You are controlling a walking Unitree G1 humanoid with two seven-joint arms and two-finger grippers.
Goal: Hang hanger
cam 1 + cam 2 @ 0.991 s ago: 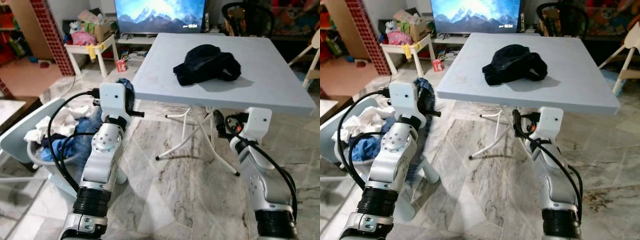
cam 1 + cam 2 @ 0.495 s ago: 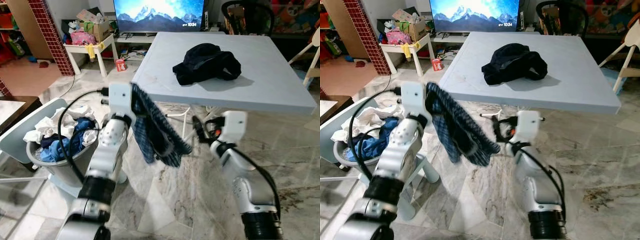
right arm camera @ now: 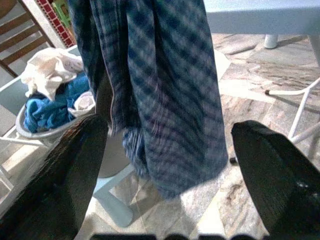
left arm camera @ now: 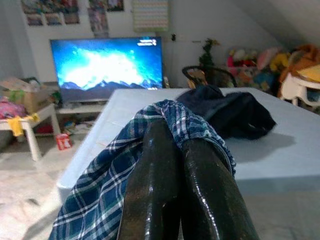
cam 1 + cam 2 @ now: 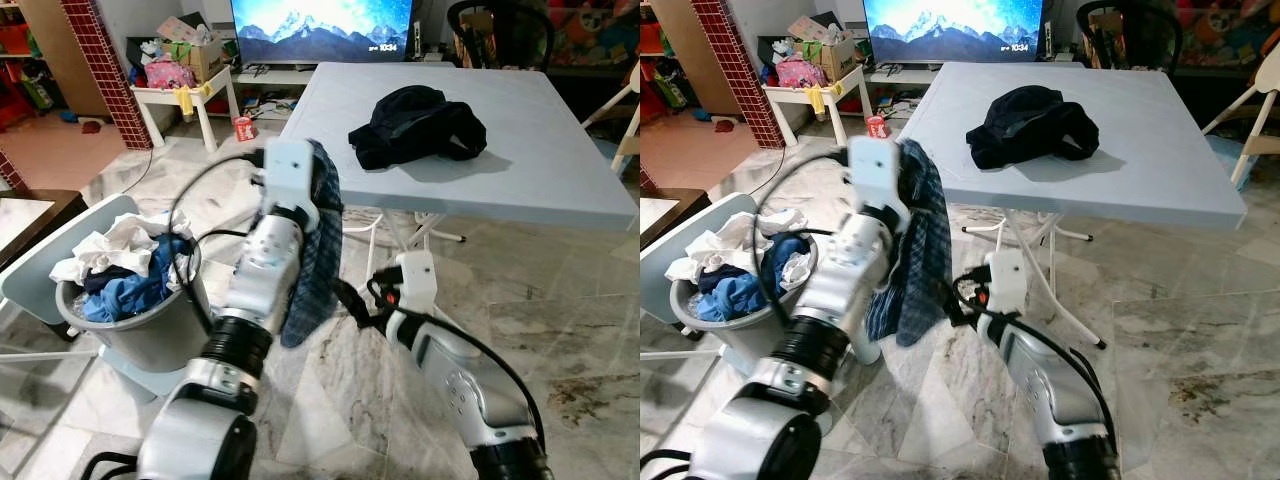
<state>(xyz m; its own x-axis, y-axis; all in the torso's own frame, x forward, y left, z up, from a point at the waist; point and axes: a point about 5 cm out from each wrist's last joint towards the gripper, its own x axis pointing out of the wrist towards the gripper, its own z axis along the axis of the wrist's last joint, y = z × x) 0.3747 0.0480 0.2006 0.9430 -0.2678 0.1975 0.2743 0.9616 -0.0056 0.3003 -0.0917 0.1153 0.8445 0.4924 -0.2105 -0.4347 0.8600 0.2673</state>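
A blue plaid garment (image 5: 315, 250) hangs from my left gripper (image 4: 167, 125), which is shut on its top edge. That gripper is raised beside the front left corner of the light blue table (image 5: 540, 180). The cloth drapes down toward the marble floor. My right gripper (image 3: 170, 127) is open, low under the table's front edge, and points at the hanging plaid garment (image 3: 165, 100) from close by without touching it. A black garment (image 5: 415, 125) lies bunched on the tabletop.
A grey laundry basket (image 5: 130, 330) with white and blue clothes stands to my left. The table's white folding legs (image 5: 430, 235) are just behind my right arm. A TV (image 5: 320, 25) and a small white table (image 5: 190, 95) stand at the back.
My left gripper has carried the plaid garment to the right, toward the table corner. My right gripper has swung left and lower, toward the hanging cloth.
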